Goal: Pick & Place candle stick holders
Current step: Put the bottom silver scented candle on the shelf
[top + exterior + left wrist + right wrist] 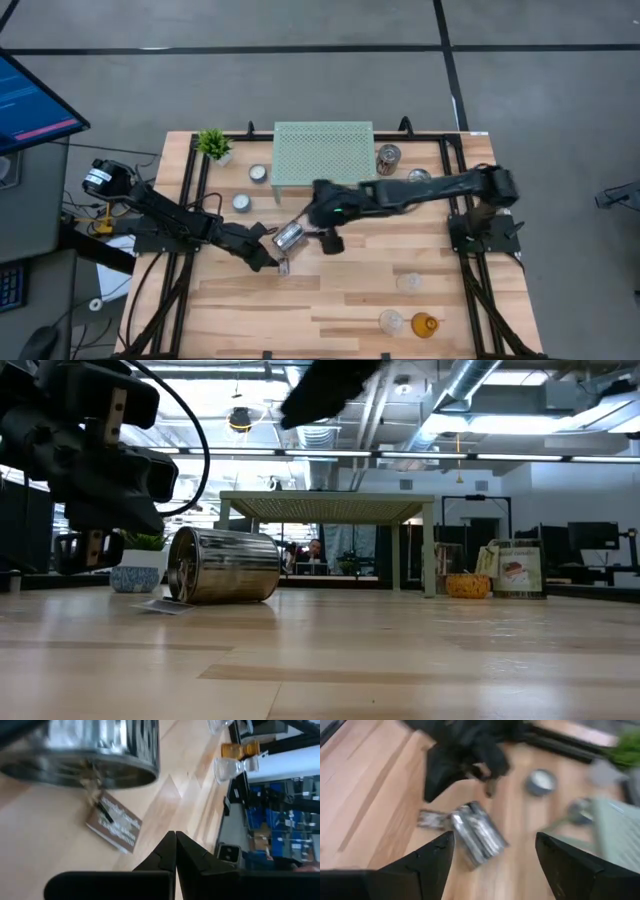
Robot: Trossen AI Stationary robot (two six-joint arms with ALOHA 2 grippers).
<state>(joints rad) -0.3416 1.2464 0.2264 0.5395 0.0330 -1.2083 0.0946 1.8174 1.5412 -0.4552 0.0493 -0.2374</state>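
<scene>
Silvery ribbed glass jar [288, 236], toppled on desk [340, 290]: my right fingers [492, 855] spread empty above it, left fingers [175, 851] pressed shut alongside.

Silvery jar [288, 236] toppled sideways mid-table

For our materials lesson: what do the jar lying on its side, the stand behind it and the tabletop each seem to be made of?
Jar: looks like silvery, mirror-coated glass or metal; its ribbed wall shines with reflections, so either is possible.
Stand: probably pale green painted metal mesh; its top is a regular grid of small holes.
Tabletop: light wood, likely sealed; it shows joined planks with grain and a soft sheen.
</scene>
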